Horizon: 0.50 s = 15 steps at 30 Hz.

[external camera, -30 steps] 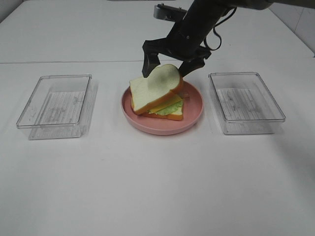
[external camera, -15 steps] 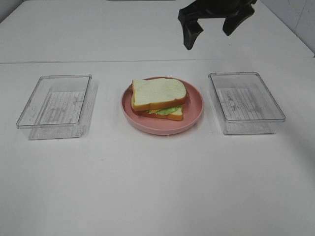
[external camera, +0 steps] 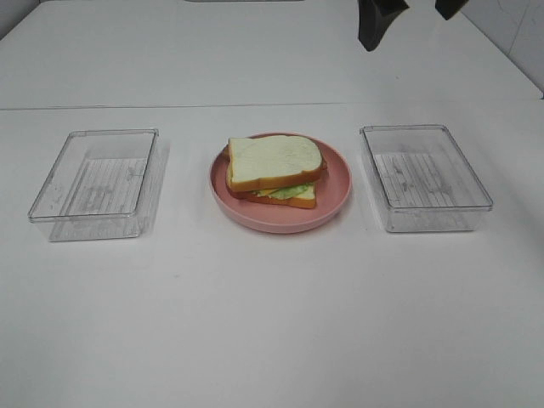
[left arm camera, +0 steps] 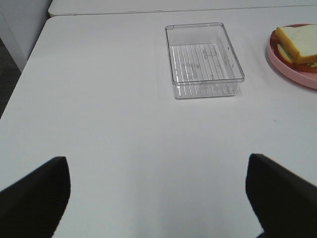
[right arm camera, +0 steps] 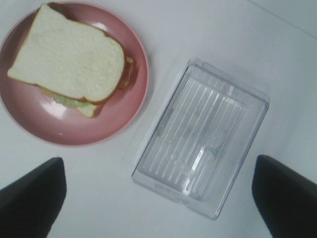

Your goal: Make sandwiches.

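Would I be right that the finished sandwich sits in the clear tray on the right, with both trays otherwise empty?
Not quite: the sandwich sits on the pink plate between the two trays, not in the right tray. Both that tray and the left tray are empty, as the exterior high view shows.

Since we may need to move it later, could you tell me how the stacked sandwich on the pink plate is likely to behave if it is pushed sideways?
The sandwich is loose layers, lettuce and cheese poking out under the top slice, so a push would probably shear it apart. The slices look like light foam, likely slightly squashy. The pink plate has a raised rim, which may stop sliding layers.
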Each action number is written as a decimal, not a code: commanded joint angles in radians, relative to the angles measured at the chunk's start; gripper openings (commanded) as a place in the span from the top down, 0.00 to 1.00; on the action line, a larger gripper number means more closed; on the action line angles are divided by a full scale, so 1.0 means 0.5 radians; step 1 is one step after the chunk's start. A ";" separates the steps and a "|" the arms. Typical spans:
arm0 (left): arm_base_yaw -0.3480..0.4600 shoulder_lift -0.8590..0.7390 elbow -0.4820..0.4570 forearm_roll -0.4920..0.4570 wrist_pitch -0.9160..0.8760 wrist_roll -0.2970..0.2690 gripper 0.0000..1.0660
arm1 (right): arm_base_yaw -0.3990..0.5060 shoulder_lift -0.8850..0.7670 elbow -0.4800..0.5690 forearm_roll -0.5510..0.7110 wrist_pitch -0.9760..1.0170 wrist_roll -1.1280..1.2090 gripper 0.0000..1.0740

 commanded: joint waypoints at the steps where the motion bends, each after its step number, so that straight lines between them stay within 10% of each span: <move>1: 0.004 -0.018 0.002 -0.016 -0.014 0.000 0.17 | -0.006 -0.136 0.170 -0.006 0.240 0.022 0.08; 15: 0.004 -0.018 0.002 -0.016 -0.014 0.000 0.17 | -0.006 -1.202 1.372 0.020 0.240 0.126 0.08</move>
